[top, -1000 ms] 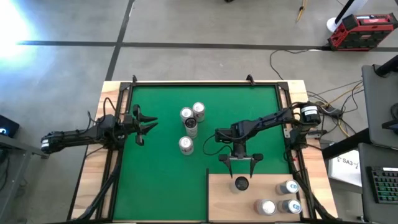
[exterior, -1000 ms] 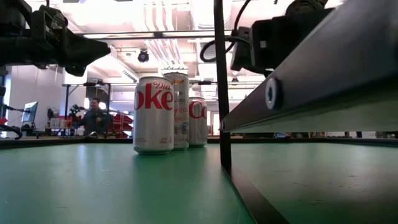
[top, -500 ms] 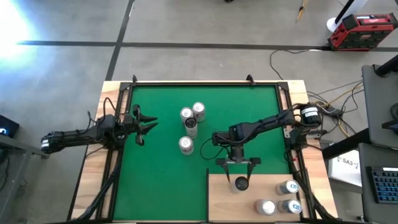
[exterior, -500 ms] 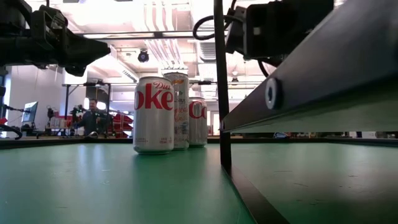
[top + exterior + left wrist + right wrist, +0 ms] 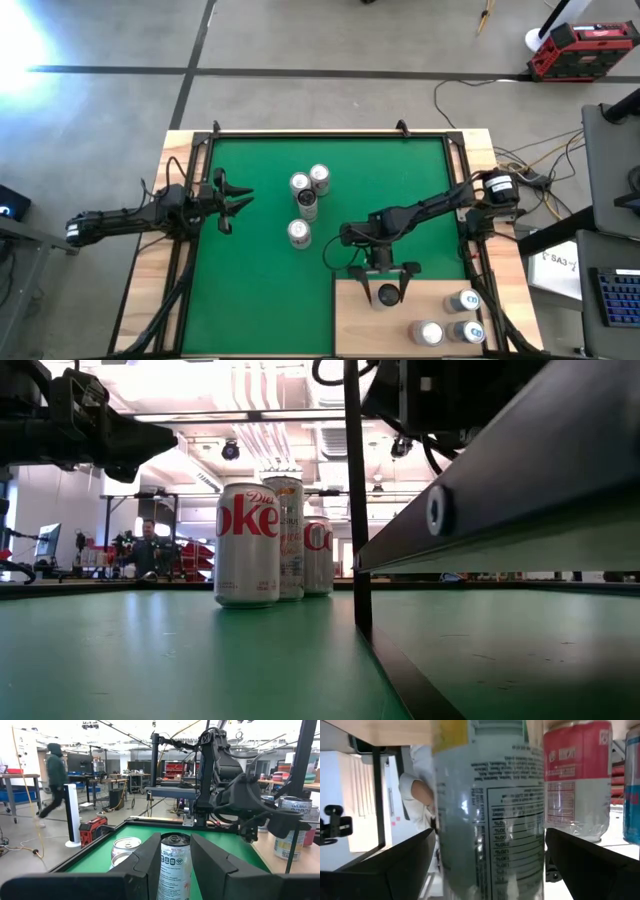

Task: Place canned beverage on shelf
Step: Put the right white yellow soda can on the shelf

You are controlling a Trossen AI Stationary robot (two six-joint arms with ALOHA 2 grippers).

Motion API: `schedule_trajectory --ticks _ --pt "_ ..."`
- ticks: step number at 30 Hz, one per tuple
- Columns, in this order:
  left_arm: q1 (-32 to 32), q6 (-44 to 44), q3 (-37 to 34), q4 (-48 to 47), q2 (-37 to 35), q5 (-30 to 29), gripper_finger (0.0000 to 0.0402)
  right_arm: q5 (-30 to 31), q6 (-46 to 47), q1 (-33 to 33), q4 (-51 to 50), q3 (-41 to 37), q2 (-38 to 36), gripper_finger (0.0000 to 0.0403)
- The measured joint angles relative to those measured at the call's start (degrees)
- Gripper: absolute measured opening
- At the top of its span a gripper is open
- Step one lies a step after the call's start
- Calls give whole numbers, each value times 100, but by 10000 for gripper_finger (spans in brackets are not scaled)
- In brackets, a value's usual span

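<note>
A can point(image 5: 387, 295) stands upright on the wooden shelf point(image 5: 360, 325) at the near right. The right gripper point(image 5: 385, 291) straddles it with fingers spread wide, not gripping. The left gripper point(image 5: 232, 201) waits far left, nearly closed, holding nothing.

Robotics lab/workshop: concrete floor point(image 5: 300, 100), red toolbox point(image 5: 582, 50), workbenches point(image 5: 20, 782), ceiling ducts point(image 5: 270, 390).

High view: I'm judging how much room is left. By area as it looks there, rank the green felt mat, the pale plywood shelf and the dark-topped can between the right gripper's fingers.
1. Green felt mat, far the largest.
2. Pale plywood shelf, cut by the picture's edge.
3. Dark-topped can, standing on the shelf, smallest, between the open right gripper.
</note>
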Motion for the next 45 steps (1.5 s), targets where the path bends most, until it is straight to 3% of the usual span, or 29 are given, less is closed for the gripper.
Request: schedule_trajectory --ticks 10,24,30,45 --pt "2 0 0 0 1 -2 88 90 215 180 141 0 0 364" --pt "1 0 -1 0 -1 -1 88 159 469 246 282 0 0 284" --pt "0 -2 0 0 1 0 88 312 1097 400 942 0 0 249" --pt "0 0 -2 0 1 0 88 1399 2832 1160 2009 -2 -310 249"
